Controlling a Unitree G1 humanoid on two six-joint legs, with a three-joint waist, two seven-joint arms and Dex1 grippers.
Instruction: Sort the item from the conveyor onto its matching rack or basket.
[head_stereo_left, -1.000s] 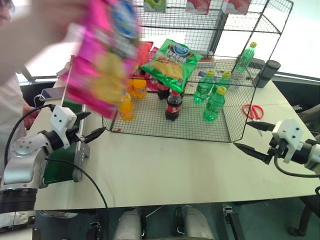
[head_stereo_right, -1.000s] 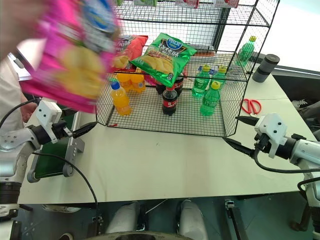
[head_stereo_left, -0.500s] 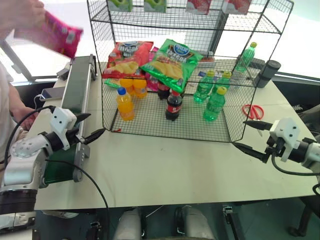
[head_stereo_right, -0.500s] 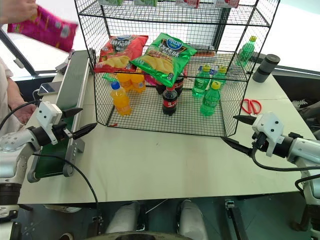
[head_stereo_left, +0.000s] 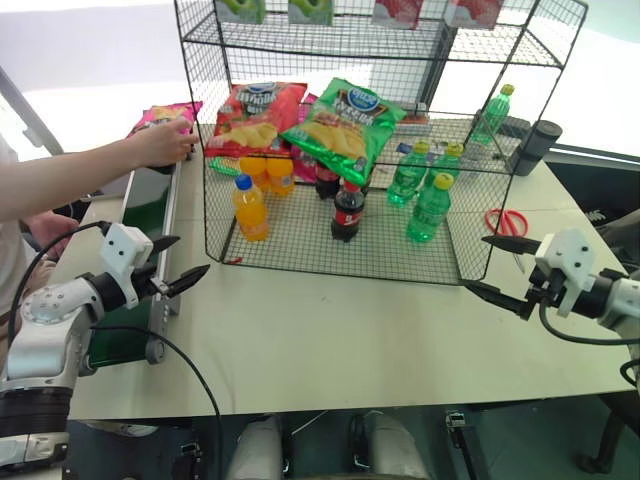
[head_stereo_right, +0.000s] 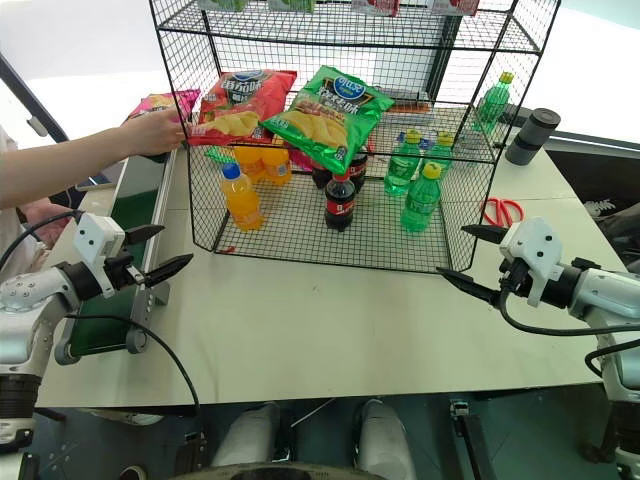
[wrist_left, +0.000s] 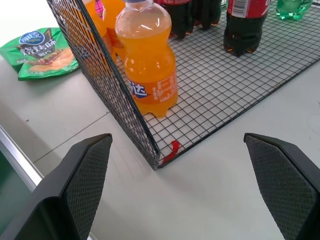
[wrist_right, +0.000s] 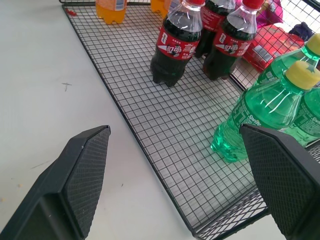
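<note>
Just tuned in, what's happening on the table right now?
A person's hand is setting the pink chip bag down at the far end of the conveyor. The robot is not handling anything: the left gripper hangs open beside the belt's near end, and the right gripper is open near the front right corner of the black wire rack. The rack already holds a red and a green chip bag on its middle tier, with soda bottles below.

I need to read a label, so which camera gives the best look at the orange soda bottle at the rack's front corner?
The left wrist view: the orange soda bottle stands close and large beside the rack's side mesh, label facing the camera. Both eye views show it small and far off, label unreadable. The right wrist view catches just its base.
</note>
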